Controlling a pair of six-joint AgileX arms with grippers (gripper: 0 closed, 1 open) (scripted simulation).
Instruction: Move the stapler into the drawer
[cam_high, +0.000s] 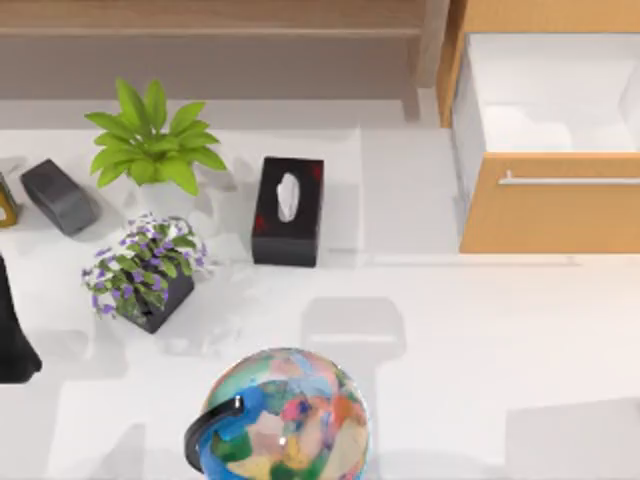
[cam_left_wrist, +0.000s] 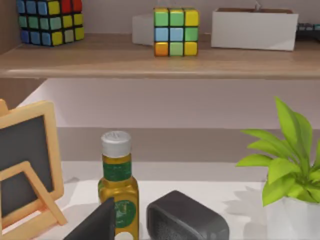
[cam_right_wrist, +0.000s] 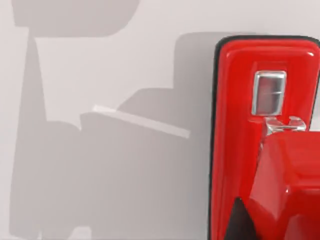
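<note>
Stapler (cam_right_wrist: 265, 135), red, is at the right of the right wrist view, with the right claw's dark fingertip (cam_right_wrist: 240, 222) against it; whether it pinches, I cannot tell. Drawer (cam_high: 550, 215) stands open at the bench's far right. Next, I judge: carry the stapler over the white inside.

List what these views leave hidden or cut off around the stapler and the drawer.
- Stapler: cut off by the right wrist view's edges; its far end is unseen, and so is its place on the table.
- Right fingers: just a dark tip at the frame edge, so open or shut is unclear.
- Drawer: the top view's right edge cuts it off.
- Left arm: sits at the top view's left edge.
</note>
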